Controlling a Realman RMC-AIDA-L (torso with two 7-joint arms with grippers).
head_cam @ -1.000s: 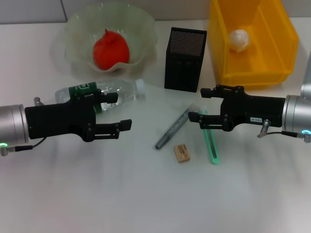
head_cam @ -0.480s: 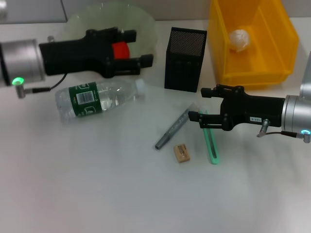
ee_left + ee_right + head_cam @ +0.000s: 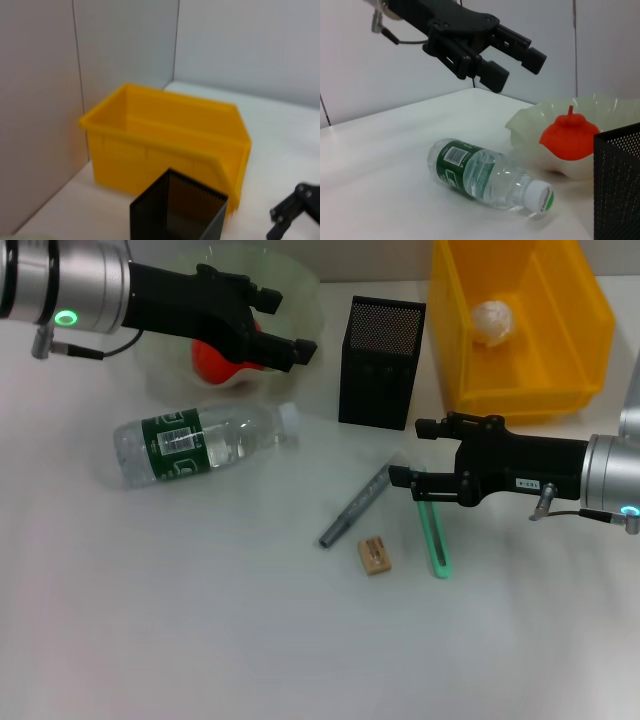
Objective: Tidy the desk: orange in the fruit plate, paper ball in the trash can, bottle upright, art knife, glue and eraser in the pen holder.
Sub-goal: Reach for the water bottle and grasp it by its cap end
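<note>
Left gripper open, empty, raised over the fruit plate, with the orange lying inside. Right gripper open too, low above the table, just over the green art knife. Beside that: grey glue stick, eraser. Bottle on its side, in front of the plate. Pen holder upright between plate and trash can; paper ball inside the can.
</note>
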